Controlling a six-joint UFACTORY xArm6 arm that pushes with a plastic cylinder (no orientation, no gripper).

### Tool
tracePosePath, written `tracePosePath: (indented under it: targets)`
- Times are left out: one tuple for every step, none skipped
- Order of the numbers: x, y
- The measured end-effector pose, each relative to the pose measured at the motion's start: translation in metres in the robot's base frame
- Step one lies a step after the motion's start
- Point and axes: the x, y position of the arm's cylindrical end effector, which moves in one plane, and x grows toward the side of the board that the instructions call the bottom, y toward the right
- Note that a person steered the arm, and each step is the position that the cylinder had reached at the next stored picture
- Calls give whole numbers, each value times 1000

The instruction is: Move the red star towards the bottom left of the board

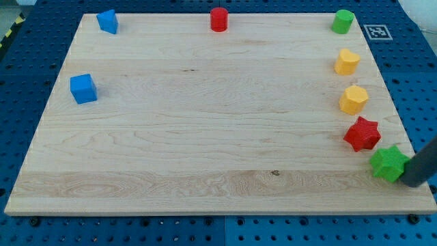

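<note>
On the pale, grained wooden board [205, 123], set on a blue perforated table [27, 75], a blue cube [83, 89] sits near the view's left edge, a second blue block [107, 21] by the top-left corner, and a red cylinder [218, 19] at the top middle. Down the view's right edge run a green cylinder [343, 22], two faceted yellow blocks [347, 61] [354, 100], the red star [362, 134] and, just beside it, a green star [390, 162]. My tip [414, 183], a plain dark rod end holding nothing, rests against the green star's right side, below-right of the red star.
</note>
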Motion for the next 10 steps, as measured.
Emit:
tracePosePath:
  targets:
    - [-15,-21]
    - [-29,-27]
    - [-64,-21]
    - [-71,-62]
    - [-75,-113]
    - [-104,-132]
    - [-124,-170]
    - [-124,-218]
    - [-125,-272]
    - [-119,-318]
